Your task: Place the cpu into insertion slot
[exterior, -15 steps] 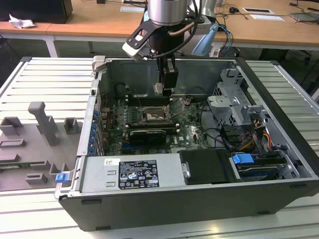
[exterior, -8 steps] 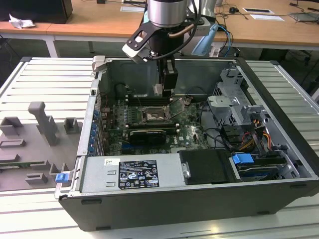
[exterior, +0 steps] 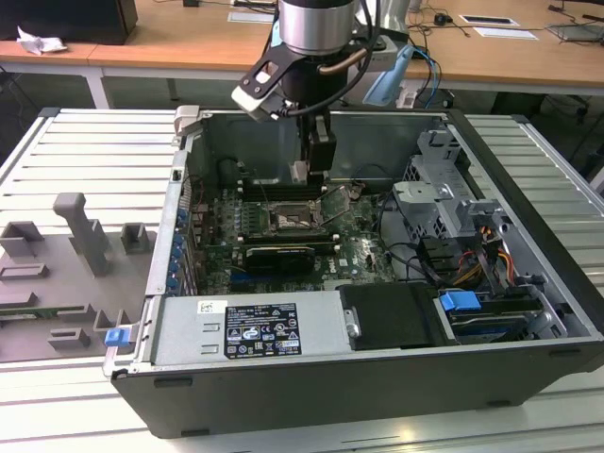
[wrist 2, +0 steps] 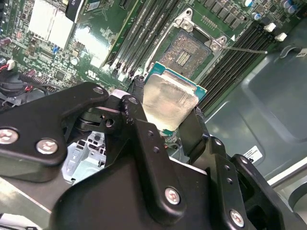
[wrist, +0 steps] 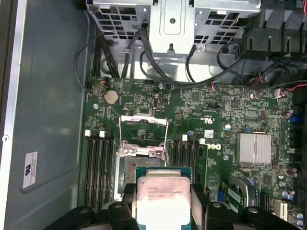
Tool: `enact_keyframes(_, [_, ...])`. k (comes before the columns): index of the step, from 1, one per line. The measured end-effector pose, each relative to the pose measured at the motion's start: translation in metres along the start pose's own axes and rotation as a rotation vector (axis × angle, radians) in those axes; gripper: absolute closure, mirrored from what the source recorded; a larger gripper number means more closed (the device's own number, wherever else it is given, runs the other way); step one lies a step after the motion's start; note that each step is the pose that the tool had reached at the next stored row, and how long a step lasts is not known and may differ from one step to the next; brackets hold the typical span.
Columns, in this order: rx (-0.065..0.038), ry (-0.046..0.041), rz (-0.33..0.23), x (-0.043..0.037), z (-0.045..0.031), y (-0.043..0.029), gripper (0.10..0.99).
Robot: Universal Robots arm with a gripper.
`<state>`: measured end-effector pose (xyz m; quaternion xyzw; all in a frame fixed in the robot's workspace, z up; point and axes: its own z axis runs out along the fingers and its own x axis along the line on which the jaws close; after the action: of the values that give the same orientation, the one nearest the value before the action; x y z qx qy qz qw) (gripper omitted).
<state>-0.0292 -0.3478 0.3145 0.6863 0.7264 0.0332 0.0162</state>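
Note:
My gripper (exterior: 300,176) hangs inside the open computer case, shut on the cpu (exterior: 299,172), a small square chip with a silver-grey top on a green edge. In both wrist views the cpu (wrist 2: 170,98) (wrist: 163,196) sits clamped between the two black fingers (wrist 2: 139,103) (wrist: 199,203). The insertion slot (exterior: 288,220) lies on the green board just below and in front of the chip. Its metal frame (wrist: 143,129) is flipped open and the socket bed (wrist 2: 189,50) (wrist: 132,167) is bare. The chip is held above the slot, apart from it.
Memory slots (wrist: 98,167) flank the socket on both sides. A black graphics card (exterior: 276,255) lies nearer the case front, with the power supply (exterior: 250,330) in front of it. A drive cage (exterior: 444,198) and cables fill the exterior view's right. Grey fixtures (exterior: 90,236) stand outside the case.

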Motion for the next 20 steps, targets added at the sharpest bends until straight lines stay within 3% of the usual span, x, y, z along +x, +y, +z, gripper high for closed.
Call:
enact_keyframes(14, [0.001,-0.0002,0.005,-0.0002,0.0082,-0.0006,0.549])
enact_keyframes(20, [0.003,0.0000,0.005,-0.0004,0.0194,-0.0013,0.549])
